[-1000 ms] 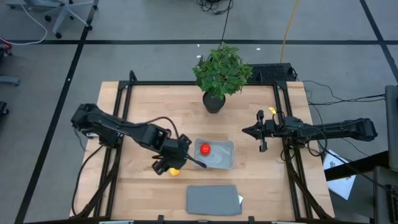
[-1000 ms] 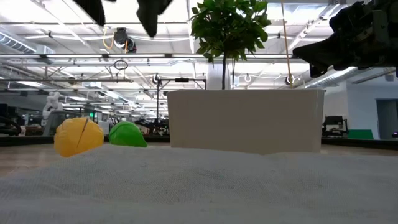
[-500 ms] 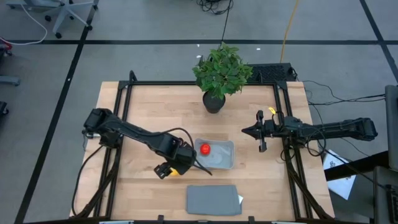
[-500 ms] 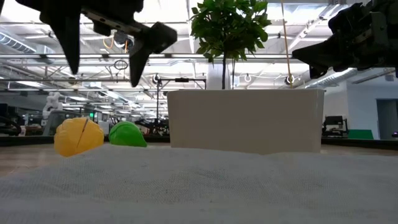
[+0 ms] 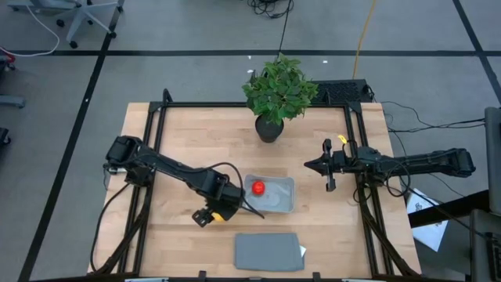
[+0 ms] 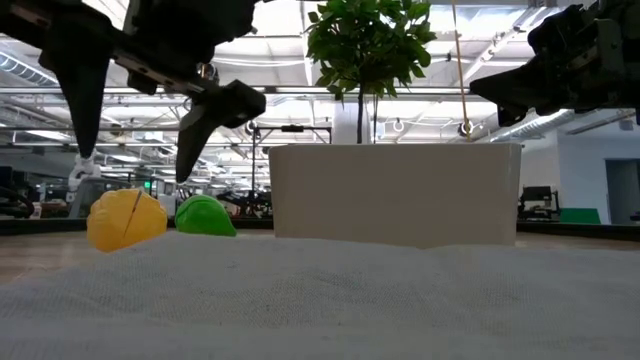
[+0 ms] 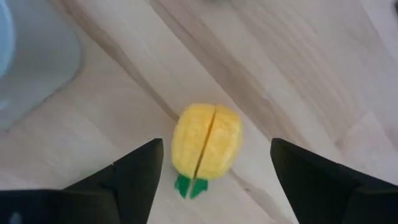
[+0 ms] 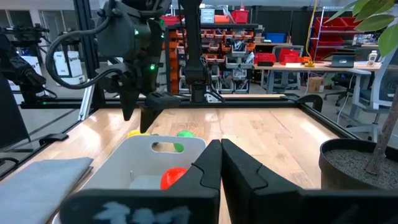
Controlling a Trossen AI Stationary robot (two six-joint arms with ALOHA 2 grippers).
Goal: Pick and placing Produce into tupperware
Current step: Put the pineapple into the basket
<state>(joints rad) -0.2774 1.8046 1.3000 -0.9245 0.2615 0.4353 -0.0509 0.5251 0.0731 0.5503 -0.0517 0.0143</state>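
The left gripper (image 7: 211,163) hangs just above the yellow piece (image 7: 206,143), its dark fingers (image 7: 138,171) spread open on either side, not touching it. This piece is oval, smooth, with a seam down the middle and a small green tip; it lies on the pale wooden table (image 5: 180,133) beside the tupperware (image 5: 282,205). The round green piece (image 6: 205,216) is near it. The round red piece (image 5: 257,187) sits inside the shallow translucent tupperware. The right gripper (image 8: 219,163) waits at the table's right side, fingers closed on nothing.

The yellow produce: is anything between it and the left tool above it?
Nothing visible. The left tool hangs open directly over the yellow produce, one finger on each side. The tupperware sits just beside it.
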